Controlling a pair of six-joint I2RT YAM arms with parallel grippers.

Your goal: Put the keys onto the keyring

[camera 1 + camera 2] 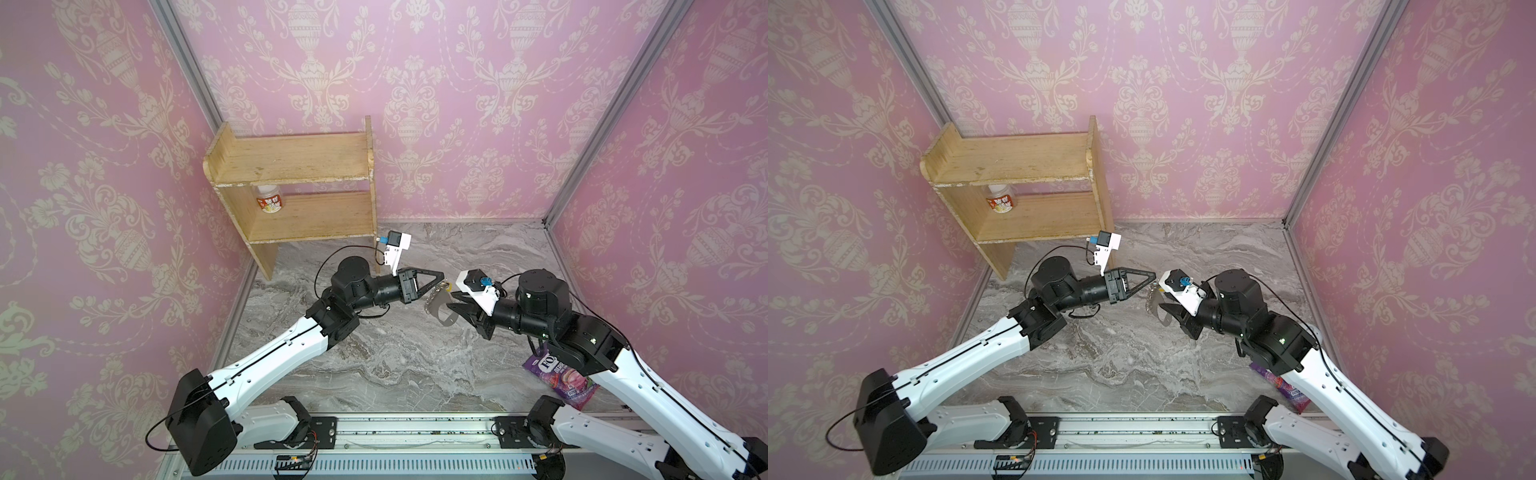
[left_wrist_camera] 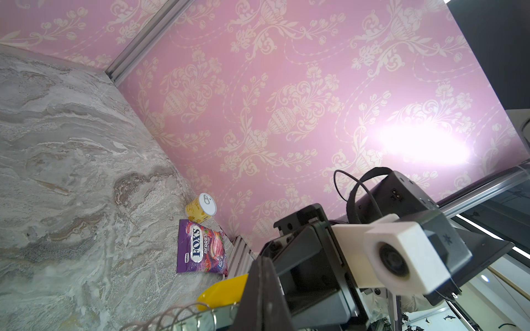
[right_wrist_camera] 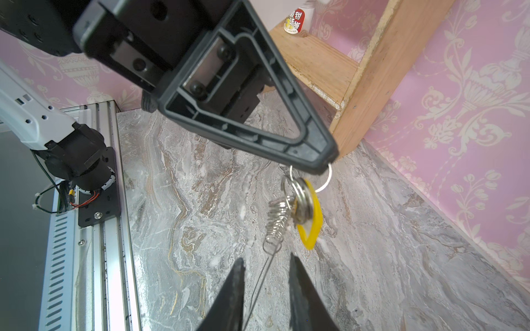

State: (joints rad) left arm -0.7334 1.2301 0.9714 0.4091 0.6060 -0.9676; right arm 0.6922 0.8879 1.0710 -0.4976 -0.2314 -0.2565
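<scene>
My left gripper is shut on a thin metal ring, held up over the marble floor. From that ring hang the keys, one small yellow tag, and a silver chain. The keyring, a flat grey fob, dangles from the chain's end. The right wrist view shows it edge-on as a thin line. My right gripper is open, one finger on each side of the fob's edge, with a gap on both sides.
A wooden shelf stands at the back left with a small jar on its lower board. A purple sweets packet lies under my right arm, next to a yellow can. A metal rail runs along the front.
</scene>
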